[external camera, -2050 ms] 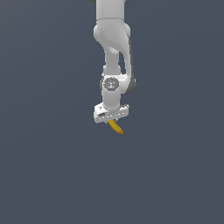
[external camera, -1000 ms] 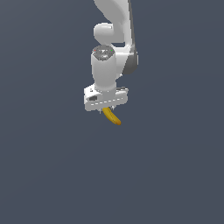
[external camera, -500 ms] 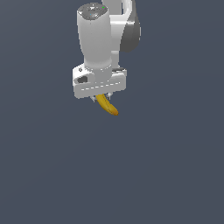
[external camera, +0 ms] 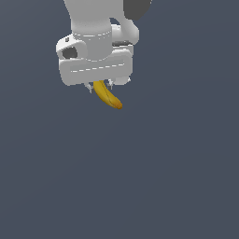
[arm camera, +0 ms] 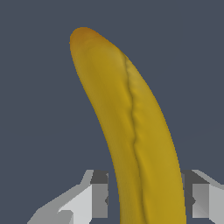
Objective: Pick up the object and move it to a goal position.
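- Exterior view: the white, blocky two-fingered gripper (external camera: pixel 99 87) of the white robot arm (external camera: pixel 95 28) hangs near the top of the picture against a plain dark grey-blue background (external camera: pixel 140 177).
- Exterior view: the small curved yellow banana with an orange-brown tip (external camera: pixel 106 95) sticks out below the jaws, its upper end hidden up between them and its tip pointing down and toward the exterior view's right.
- Exterior view: only the short tips of the fingers show under the wide gripper body, one on each side of the banana's upper part; they sit close against it, so the jaws are clamped on the fruit.
- Exterior view: the banana is narrower than the gripper body above it and touches nothing but the jaws.
- Wrist view: the banana (arm camera: pixel 131 127) fills the middle of the picture, running out from between the jaws and curving away to its orange-brown tip.
- Wrist view: a dark crease runs along the yellow skin.
- Wrist view: a grey-white finger pad (arm camera: pixel 94 197) lies on one side of the banana and another on the opposite side, both pressed to the peel, with the gripper (arm camera: pixel 146 199) closed around the fruit's held end.
- Wrist view: the stem end is out of sight.
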`<state>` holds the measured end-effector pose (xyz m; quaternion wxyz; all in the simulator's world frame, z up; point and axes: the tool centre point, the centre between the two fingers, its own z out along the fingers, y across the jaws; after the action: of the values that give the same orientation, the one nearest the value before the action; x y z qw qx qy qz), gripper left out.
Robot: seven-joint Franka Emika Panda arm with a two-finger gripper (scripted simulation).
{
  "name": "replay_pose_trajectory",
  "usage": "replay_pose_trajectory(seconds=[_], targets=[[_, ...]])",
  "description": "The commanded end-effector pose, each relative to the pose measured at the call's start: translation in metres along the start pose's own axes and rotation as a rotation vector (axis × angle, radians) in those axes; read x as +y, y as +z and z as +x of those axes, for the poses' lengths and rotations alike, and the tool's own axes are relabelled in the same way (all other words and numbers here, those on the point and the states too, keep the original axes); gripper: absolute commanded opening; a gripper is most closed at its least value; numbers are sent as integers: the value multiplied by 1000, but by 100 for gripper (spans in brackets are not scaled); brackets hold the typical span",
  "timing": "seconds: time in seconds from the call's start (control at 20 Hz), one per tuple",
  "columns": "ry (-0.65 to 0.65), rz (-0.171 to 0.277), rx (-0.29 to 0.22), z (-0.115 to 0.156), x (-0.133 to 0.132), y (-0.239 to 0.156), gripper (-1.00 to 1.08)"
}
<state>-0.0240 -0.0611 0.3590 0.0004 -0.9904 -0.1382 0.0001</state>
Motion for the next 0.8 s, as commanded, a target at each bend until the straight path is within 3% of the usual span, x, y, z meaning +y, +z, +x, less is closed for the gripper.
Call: replay_pose_trajectory(seconds=[0.0, 0.75], targets=[[0, 0, 1, 4, 5, -23, -100], [0, -1, 0, 22, 27, -113, -100]])
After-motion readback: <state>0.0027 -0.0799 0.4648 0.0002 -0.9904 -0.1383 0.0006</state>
